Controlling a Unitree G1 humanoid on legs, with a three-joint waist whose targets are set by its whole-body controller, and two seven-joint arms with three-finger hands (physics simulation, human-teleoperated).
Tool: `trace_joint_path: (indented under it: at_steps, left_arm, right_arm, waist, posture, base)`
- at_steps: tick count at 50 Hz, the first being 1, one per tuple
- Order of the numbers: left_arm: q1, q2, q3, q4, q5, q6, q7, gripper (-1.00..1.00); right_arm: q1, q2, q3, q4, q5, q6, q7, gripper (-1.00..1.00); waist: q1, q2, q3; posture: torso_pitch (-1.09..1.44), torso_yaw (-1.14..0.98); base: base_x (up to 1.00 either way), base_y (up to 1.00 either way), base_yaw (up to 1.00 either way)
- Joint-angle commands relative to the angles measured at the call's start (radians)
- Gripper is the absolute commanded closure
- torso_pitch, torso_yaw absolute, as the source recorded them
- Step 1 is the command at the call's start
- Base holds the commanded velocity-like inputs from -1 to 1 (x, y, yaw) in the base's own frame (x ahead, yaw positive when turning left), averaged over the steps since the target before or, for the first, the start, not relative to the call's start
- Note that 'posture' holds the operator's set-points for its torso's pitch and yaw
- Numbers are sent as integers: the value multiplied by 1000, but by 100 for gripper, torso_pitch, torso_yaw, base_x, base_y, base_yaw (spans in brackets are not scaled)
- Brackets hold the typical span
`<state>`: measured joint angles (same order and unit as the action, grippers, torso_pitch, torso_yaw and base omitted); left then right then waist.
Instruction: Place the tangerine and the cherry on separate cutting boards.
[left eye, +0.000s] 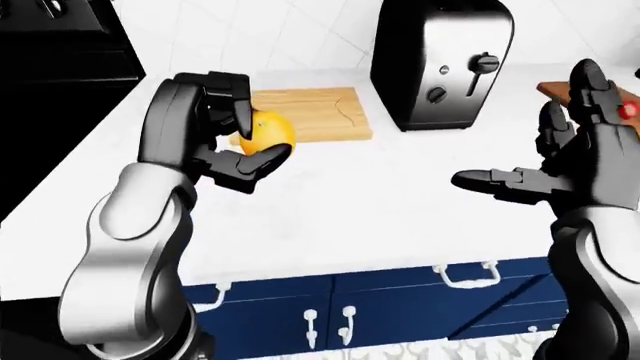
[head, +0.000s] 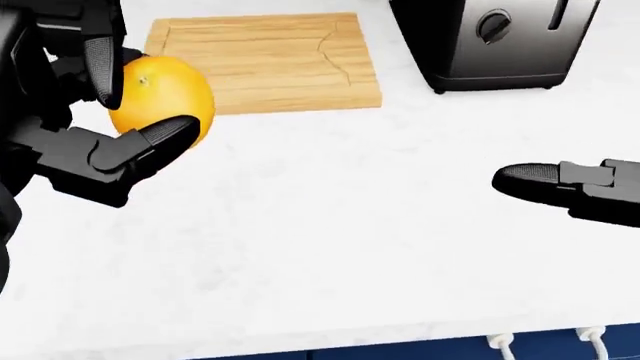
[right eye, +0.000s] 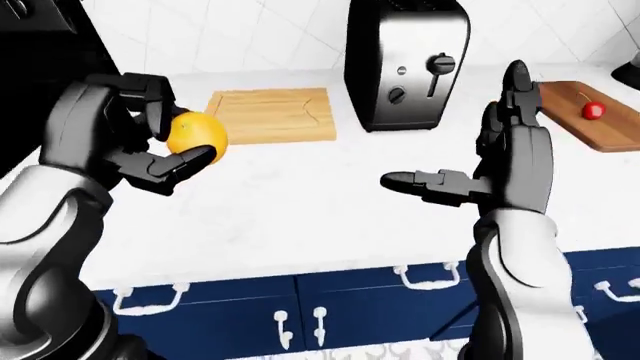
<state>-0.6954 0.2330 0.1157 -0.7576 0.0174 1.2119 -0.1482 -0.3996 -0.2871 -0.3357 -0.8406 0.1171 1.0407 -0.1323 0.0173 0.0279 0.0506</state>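
My left hand (head: 110, 105) is shut on the orange tangerine (head: 160, 101), held above the white counter (head: 330, 225) just short of the pale wooden cutting board (head: 265, 60). In the right-eye view the red cherry (right eye: 593, 111) lies on a darker cutting board (right eye: 590, 120) at the far right, beyond the toaster. My right hand (right eye: 480, 161) hovers open over the counter with fingers spread, holding nothing.
A chrome and black toaster (right eye: 405, 64) stands between the two boards. A black stove (left eye: 60, 67) borders the counter on the left. Blue drawers with white handles (right eye: 300, 307) run below the counter edge. A tiled wall rises behind.
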Motion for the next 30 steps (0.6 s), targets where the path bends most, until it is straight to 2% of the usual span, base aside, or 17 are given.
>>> trace_joint_path:
  at_steps: [1, 2, 4, 6, 7, 9, 11, 12, 14, 18, 30]
  left_arm:
    - [-39, 3, 4, -19, 6, -32, 9, 100]
    - [-40, 4, 5, -18, 6, -33, 9, 100]
    - [-42, 5, 6, -20, 5, -28, 10, 100]
    - [-45, 7, 9, -22, 3, -24, 10, 100]
    - [-47, 9, 10, -23, 2, -22, 10, 100]
    - [-52, 12, 13, -28, -1, -14, 11, 100]
    - [-56, 15, 15, -29, -3, -9, 11, 100]
    - [-59, 17, 17, -30, -4, -6, 11, 100]
    - [-63, 20, 22, -31, -7, -2, 12, 100]
    - [-71, 31, 27, -26, -11, 3, 13, 100]
    - [-82, 41, 23, -13, -12, 8, 18, 100]
  right_arm:
    - [-27, -20, -15, -38, -3, -21, 2, -100]
    - [-26, -19, -18, -39, -2, -22, 5, -100]
    - [-23, -18, -18, -38, -4, -27, 6, -100]
    - [-19, -22, -13, -46, -15, -25, 5, -100]
    - [-18, -23, -8, -46, -21, -25, 7, -100]
    - [-17, -25, 0, -44, -33, -30, 14, -100]
    - [-22, -24, 3, -49, -42, -21, 17, -100]
    - [-24, -24, 2, -51, -45, -19, 20, -100]
    - [-21, -23, 6, -51, -55, -24, 26, -100]
    - [-25, -17, 15, -52, -70, -20, 34, -100]
    - [-21, 0, 20, -47, -94, -30, 56, -100]
  waist:
    - [-25, 14, -40]
    - [-20, 19, -38]
    - [-18, 10, -45]
    - [-1, -2, -40]
    - [3, -15, -26]
    - [8, -43, -20]
    - [14, -102, -26]
    - [11, -63, -11]
    - [6, -65, -20]
    - [1, -56, -19]
    - [1, -62, -23]
  posture:
    - [0, 0]
    - [0, 0]
    - [0, 0]
    - [0, 0]
    - [0, 0]
    - [0, 0]
    - [0, 0]
    - [0, 0]
    - [0, 0]
    - [0, 0]
    - [0, 0]
  base:
    - [0, 0, -78]
    - [0, 0, -85]
    - [0, 0, -86]
    - [0, 0, -63]
    - [0, 0, 0]
    - [0, 0, 0]
    - [0, 0, 0]
    - [0, 0, 0]
    - [0, 0, 0]
    - [0, 0, 0]
    - [0, 0, 0]
